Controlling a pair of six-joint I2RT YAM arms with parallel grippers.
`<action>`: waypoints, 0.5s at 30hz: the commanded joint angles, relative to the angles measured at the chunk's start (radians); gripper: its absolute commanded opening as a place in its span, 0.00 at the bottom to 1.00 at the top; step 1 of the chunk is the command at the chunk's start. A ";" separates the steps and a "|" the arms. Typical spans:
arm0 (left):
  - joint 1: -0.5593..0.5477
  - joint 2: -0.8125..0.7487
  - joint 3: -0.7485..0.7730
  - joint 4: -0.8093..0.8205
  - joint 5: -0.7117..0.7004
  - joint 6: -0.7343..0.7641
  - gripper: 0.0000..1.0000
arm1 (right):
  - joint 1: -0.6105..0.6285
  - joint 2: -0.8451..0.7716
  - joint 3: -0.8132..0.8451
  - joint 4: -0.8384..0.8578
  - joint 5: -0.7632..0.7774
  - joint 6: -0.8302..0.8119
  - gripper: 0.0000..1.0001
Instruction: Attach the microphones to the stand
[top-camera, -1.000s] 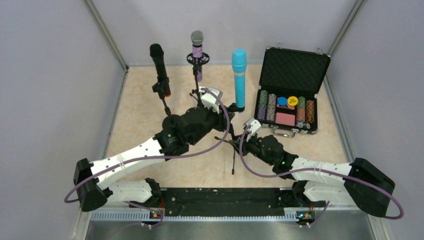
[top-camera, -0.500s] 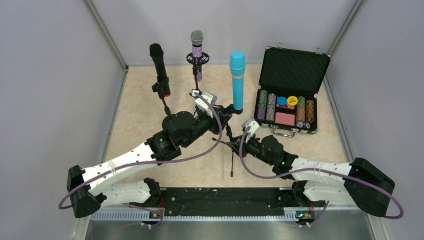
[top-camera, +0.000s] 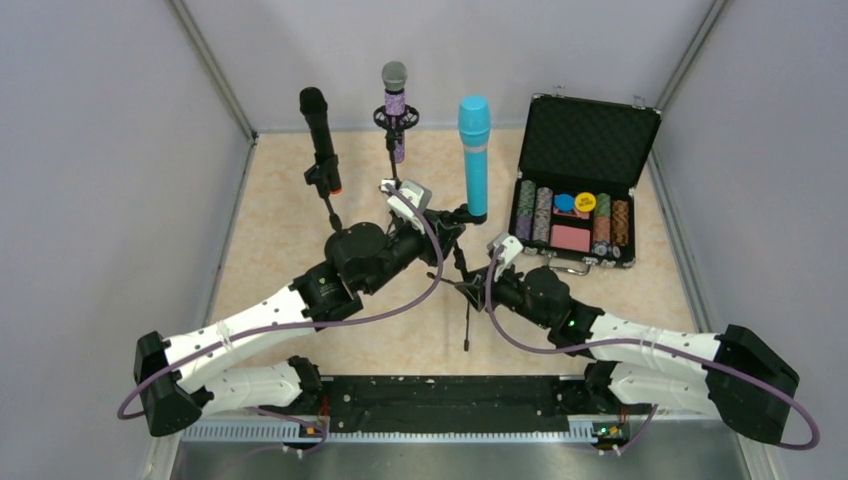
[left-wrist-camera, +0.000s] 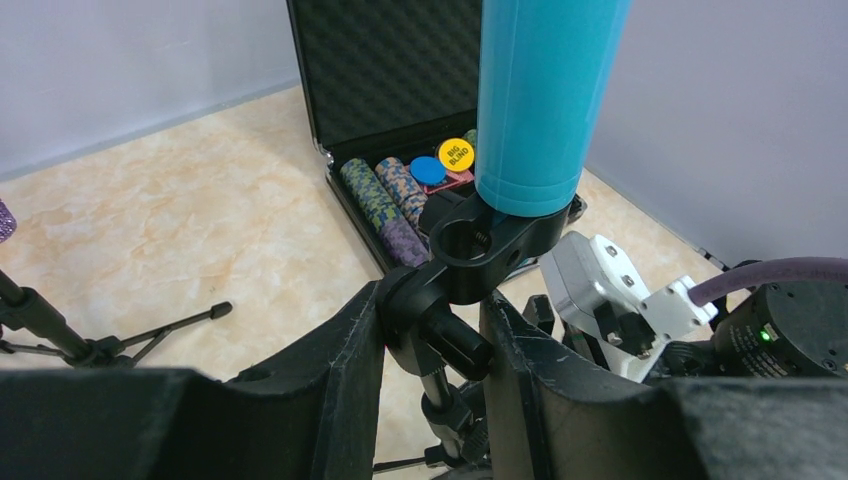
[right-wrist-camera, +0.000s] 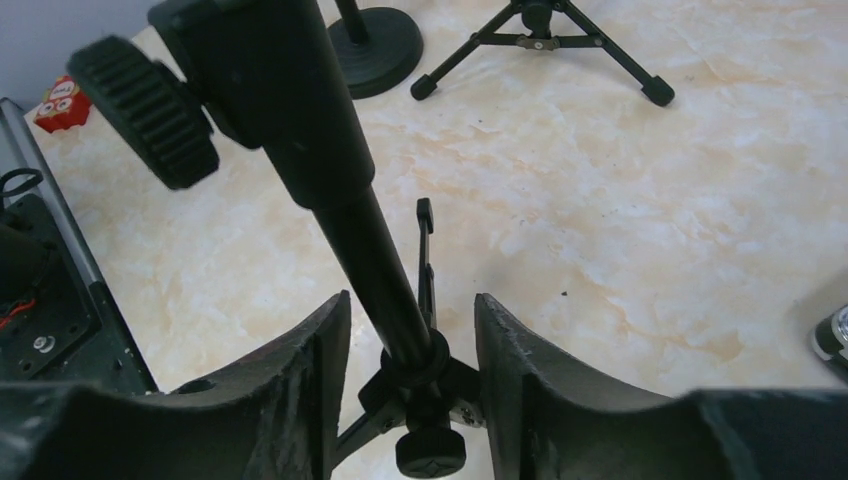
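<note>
Between the fingers of my left gripper (left-wrist-camera: 440, 345) sits the pivot joint (left-wrist-camera: 450, 325) of the stand's clip (left-wrist-camera: 500, 232). The jaws are narrow and seem to press it from both sides. From the joint toward 3 o'clock, the clip rings the bottom of the cyan microphone (left-wrist-camera: 545, 100), which stands upright in it. My right gripper (right-wrist-camera: 410, 350) is lower down and part open. It straddles the stand's pole (right-wrist-camera: 370, 260) just above the leg hub, with a sliver of floor showing on either side of the collar, so I judge it is steadying rather than gripping.

The risk I see is the joint. If its knob (right-wrist-camera: 140, 110) is not tight when I let go, the microphone's weight could swing the clip over. Any sideways drag from my left jaws could tip the whole stand, because my right jaws are not clamped on the pole. A fall toward 3 o'clock would land on the poker chip case (top-camera: 585, 170).

The left wrist view best shows the clip seated around the cyan body. Only the right wrist view shows the pole, hub and spread legs, and none of the microphone. The top view hides both sets of jaws. It alone shows the black microphone (top-camera: 318, 130) at 10 o'clock of my left gripper and the purple microphone (top-camera: 394, 100) at 11 o'clock, each upright in its own stand.
</note>
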 joint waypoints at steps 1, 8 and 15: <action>0.006 -0.050 0.016 0.205 -0.032 0.008 0.00 | 0.007 -0.052 0.055 -0.060 0.052 0.034 0.56; 0.012 -0.025 -0.004 0.223 -0.048 0.029 0.00 | 0.007 -0.130 0.066 -0.101 0.066 0.040 0.82; 0.017 0.008 -0.029 0.268 -0.091 0.073 0.00 | 0.007 -0.180 0.059 -0.122 0.090 0.039 0.87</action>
